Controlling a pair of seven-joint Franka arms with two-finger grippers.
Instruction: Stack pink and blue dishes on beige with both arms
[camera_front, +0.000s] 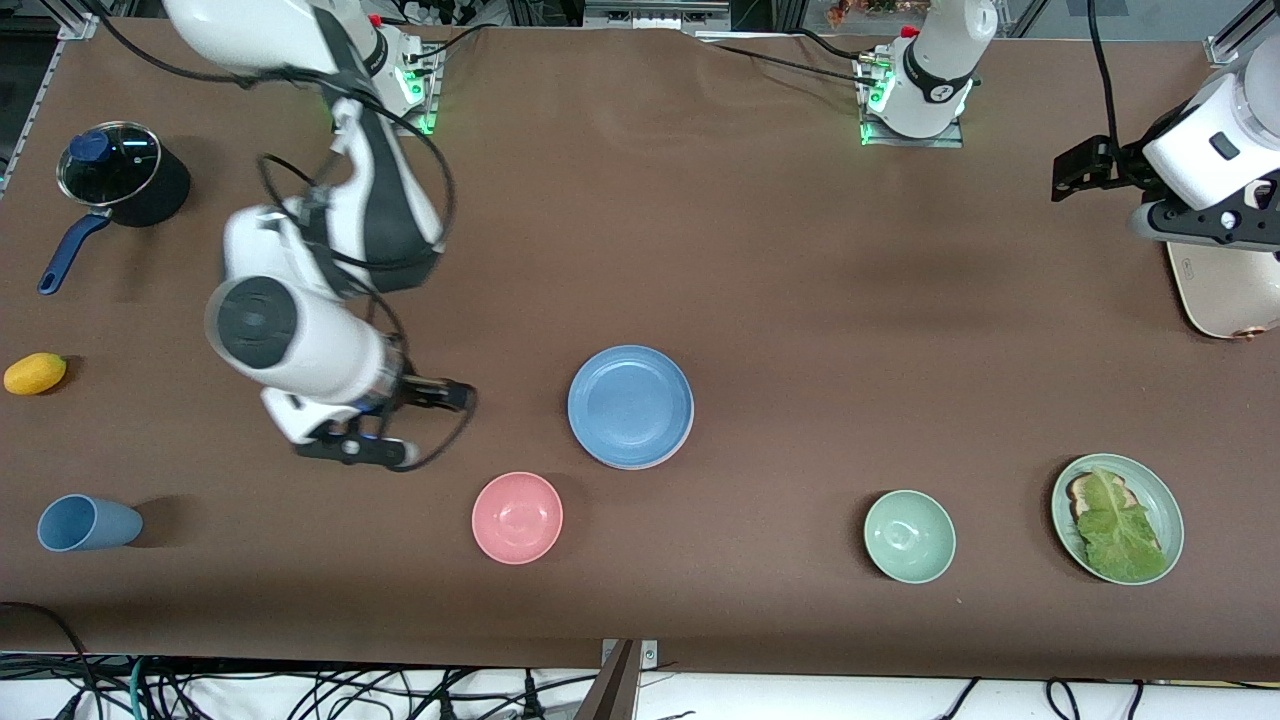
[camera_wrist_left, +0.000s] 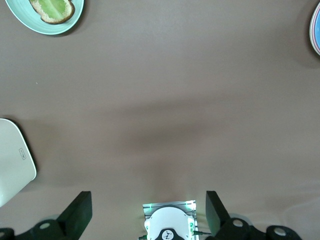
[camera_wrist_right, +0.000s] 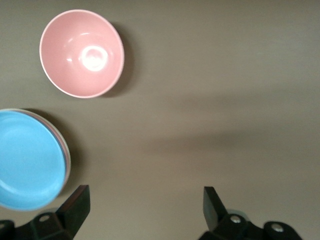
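Note:
The blue dish (camera_front: 630, 405) lies face up in the middle of the table, on top of a stack. In the right wrist view the blue dish (camera_wrist_right: 27, 160) has a thin pink rim (camera_wrist_right: 62, 143) and a pale beige rim (camera_wrist_right: 68, 165) showing under its edge. My right gripper (camera_front: 350, 445) hangs open and empty over bare table, beside the stack toward the right arm's end; its black fingers (camera_wrist_right: 75, 202) stand wide apart around the gripper's middle (camera_wrist_right: 145, 205). My left gripper (camera_front: 1205, 225) waits open (camera_wrist_left: 148, 210) over the left arm's end of the table, holding nothing.
A pink bowl (camera_front: 517, 517) sits nearer the front camera than the stack. A green bowl (camera_front: 909, 536) and a mint plate (camera_front: 1150, 483) with lettuce lie toward the left arm's end, near a white board (camera_front: 1225, 290). A blue cup (camera_front: 88, 523), yellow fruit (camera_front: 35, 373) and lidded pot (camera_front: 122, 185) sit at the right arm's end.

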